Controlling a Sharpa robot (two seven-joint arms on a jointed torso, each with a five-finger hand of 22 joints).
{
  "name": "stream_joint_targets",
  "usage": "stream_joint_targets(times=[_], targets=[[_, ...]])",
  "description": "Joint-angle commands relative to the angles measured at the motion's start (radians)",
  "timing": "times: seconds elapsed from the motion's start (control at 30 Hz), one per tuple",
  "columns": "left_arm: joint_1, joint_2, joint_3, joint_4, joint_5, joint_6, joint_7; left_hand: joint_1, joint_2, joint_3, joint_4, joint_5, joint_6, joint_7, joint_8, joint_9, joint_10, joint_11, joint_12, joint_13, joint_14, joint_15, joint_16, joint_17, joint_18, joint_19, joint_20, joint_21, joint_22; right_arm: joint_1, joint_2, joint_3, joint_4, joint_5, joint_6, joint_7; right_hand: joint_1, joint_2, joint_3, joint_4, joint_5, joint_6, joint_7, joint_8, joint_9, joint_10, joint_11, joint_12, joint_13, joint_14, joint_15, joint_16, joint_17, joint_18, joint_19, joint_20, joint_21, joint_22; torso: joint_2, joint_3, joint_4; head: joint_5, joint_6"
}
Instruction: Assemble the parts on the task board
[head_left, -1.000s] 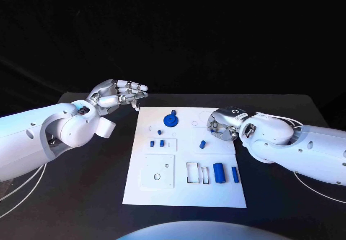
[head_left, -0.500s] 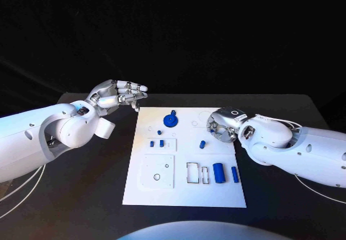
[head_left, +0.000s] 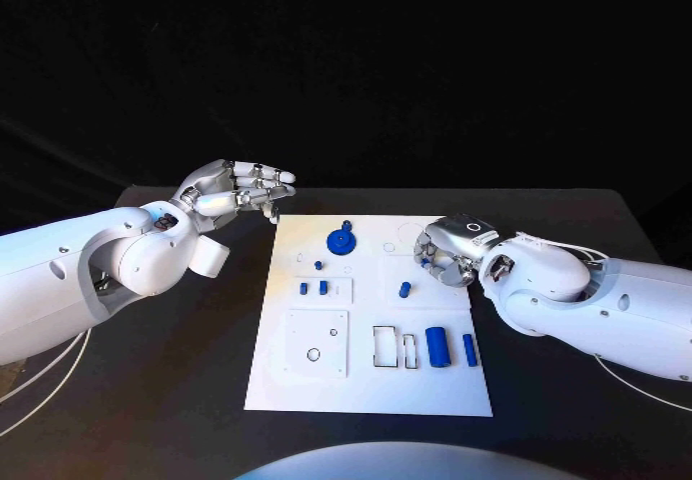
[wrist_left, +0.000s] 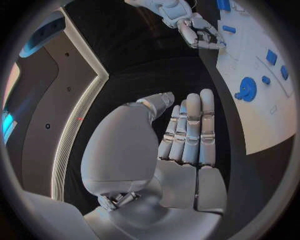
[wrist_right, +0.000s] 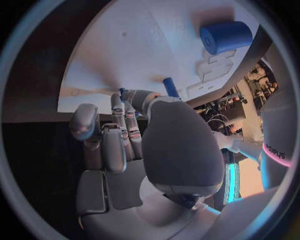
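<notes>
The right hand (head_left: 450, 250) hangs over the right edge of the task board (head_left: 369, 395), its fingers (wrist_right: 116, 131) curled downward toward the white surface. In the right wrist view the fingers bend in together with their tips close to the board, and a thin blue part (wrist_right: 170, 87) stands just past them; whether they actually pinch anything I cannot tell. Just beyond those fingers, toward the board's middle, lies a small blue peg (head_left: 405, 289). Farther out from them, near the board's far end, sits a blue round part (head_left: 342, 240) with a small knob.

The left hand (head_left: 238, 187) is held above the black worktop (head_left: 173, 400), just off the board's far left corner, palm tilted down. Its fingers (wrist_left: 190, 130) lie straight and side by side, the thumb apart, holding nothing.

Well away from both sets of fingers, toward the board's near end, a thick blue cylinder (head_left: 437, 346) and a thinner blue rod (head_left: 469, 349) lie beside a rectangular cutout (head_left: 388, 346).
</notes>
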Motion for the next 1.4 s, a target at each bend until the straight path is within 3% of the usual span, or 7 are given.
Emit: stream_joint_targets(times=[0.03, 0.33, 0.5, 0.63, 0.87, 1.23, 1.4], targets=[[0.000, 0.003, 0.001, -0.002, 0.002, 0.022, 0.006, -0.006, 0.006, -0.004, -0.004, 0.007, -0.003, 0.003, -0.005, -0.001, -0.007, -0.001, 0.006, -0.001, -0.001, 0.007, -0.004, -0.001, 0.006, 0.000, 0.004, -0.004, -0.002, 0.002, -0.005, 0.002, 0.015, -0.008, -0.038, -0.001, -0.003, 0.007, 0.001, -0.005, -0.006, 0.001, -0.002, 0.007, 0.001, 0.038, -0.031, 0.003, 0.002, 0.048, -0.005, 0.004, 0.001, -0.020, 0.004, 0.000, 0.006, 0.011, -0.001, -0.0008, 0.0000, -0.001, 0.001], [0.000, 0.004, 0.001, -0.005, -0.019, 0.032, 0.002, -0.008, 0.006, -0.005, -0.004, 0.007, -0.007, 0.004, -0.008, -0.003, -0.013, 0.001, 0.006, -0.002, -0.001, 0.008, -0.005, -0.002, 0.006, 0.000, 0.005, -0.006, -0.003, 0.005, -0.048, 0.006, 0.070, 0.017, -0.083, 0.003, -0.007, 0.006, 0.005, -0.016, -0.016, 0.003, -0.003, 0.010, 0.005, 0.041, -0.032, 0.001, 0.004, 0.049, -0.006, 0.006, 0.003, -0.022, 0.010, 0.000, 0.020, 0.020, 0.000, -0.0011, 0.0006, 0.001, 0.001], [0.000, 0.005, 0.000, -0.008, -0.021, 0.035, 0.003, -0.012, 0.006, -0.008, -0.002, 0.007, -0.009, 0.005, -0.009, -0.004, -0.017, 0.002, 0.007, -0.002, 0.000, 0.010, -0.005, -0.002, 0.005, 0.000, 0.006, -0.008, -0.004, 0.005, -0.060, 0.008, 0.113, 0.033, -0.107, 0.013, -0.009, 0.006, 0.006, -0.018, -0.019, 0.003, -0.003, 0.011, 0.006, 0.042, -0.032, 0.001, 0.005, 0.048, -0.006, 0.006, 0.003, -0.023, 0.012, 0.000, 0.026, 0.023, 0.000, -0.0004, -0.0028, 0.005, 0.002], [-0.001, 0.006, 0.000, -0.010, -0.020, 0.037, 0.005, -0.016, 0.007, -0.009, 0.000, 0.006, -0.010, 0.006, -0.010, -0.004, -0.019, 0.003, 0.008, -0.002, 0.000, 0.011, -0.005, -0.002, 0.005, -0.001, 0.007, -0.009, -0.005, 0.003, -0.052, 0.008, 0.155, 0.039, -0.136, 0.027, -0.010, 0.007, 0.006, -0.019, -0.020, 0.003, -0.003, 0.011, 0.007, 0.042, -0.032, 0.001, 0.005, 0.049, -0.006, 0.006, 0.004, -0.024, 0.013, 0.000, 0.027, 0.024, -0.001, 0.0018, -0.0019, 0.008, 0.004], [-0.003, 0.012, 0.000, -0.013, -0.019, 0.040, 0.007, -0.016, 0.007, -0.010, 0.001, 0.006, -0.010, 0.006, -0.010, -0.004, -0.019, 0.003, 0.008, -0.002, 0.000, 0.011, -0.005, -0.002, 0.005, -0.001, 0.007, -0.009, -0.005, -0.004, -0.008, 0.008, 0.204, 0.032, -0.156, 0.043, -0.011, 0.008, 0.007, -0.021, -0.023, 0.002, -0.002, 0.011, 0.007, 0.043, -0.032, 0.001, 0.006, 0.048, -0.006, 0.006, 0.002, -0.025, 0.016, 0.000, 0.032, 0.027, -0.002, -0.0010, 0.0024, 0.015, 0.001], [-0.004, 0.022, 0.000, -0.016, -0.019, 0.041, 0.008, -0.016, 0.007, -0.010, 0.001, 0.006, -0.010, 0.006, -0.010, -0.004, -0.019, 0.003, 0.008, -0.002, 0.000, 0.011, -0.005, -0.002, 0.005, -0.001, 0.007, -0.009, -0.005, -0.032, 0.093, 0.008, 0.204, 0.025, -0.142, 0.053, -0.011, 0.009, 0.009, -0.024, -0.026, 0.001, -0.001, 0.010, 0.008, 0.042, -0.032, -0.001, 0.006, 0.049, -0.006, 0.007, 0.003, -0.024, 0.016, 0.000, 0.031, 0.026, 0.000, -0.0050, 0.0017, 0.047, -0.006], [-0.004, 0.029, -0.002, -0.021, -0.016, 0.043, 0.008, -0.028, 0.008, -0.017, 0.009, 0.004, -0.010, 0.006, -0.010, -0.005, -0.023, 0.003, 0.014, -0.001, 0.001, 0.013, -0.004, -0.002, 0.006, 0.000, 0.010, -0.016, -0.010, -0.059, 0.131, 0.007, 0.183, 0.022, -0.130, 0.059, -0.012, 0.010, 0.009, -0.025, -0.026, 0.000, -0.001, 0.010, 0.008, 0.042, -0.031, -0.001, 0.006, 0.048, -0.006, 0.006, 0.001, -0.023, 0.014, 0.000, 0.026, 0.025, 0.000, -0.0043, 0.0008, 0.077, -0.016]])
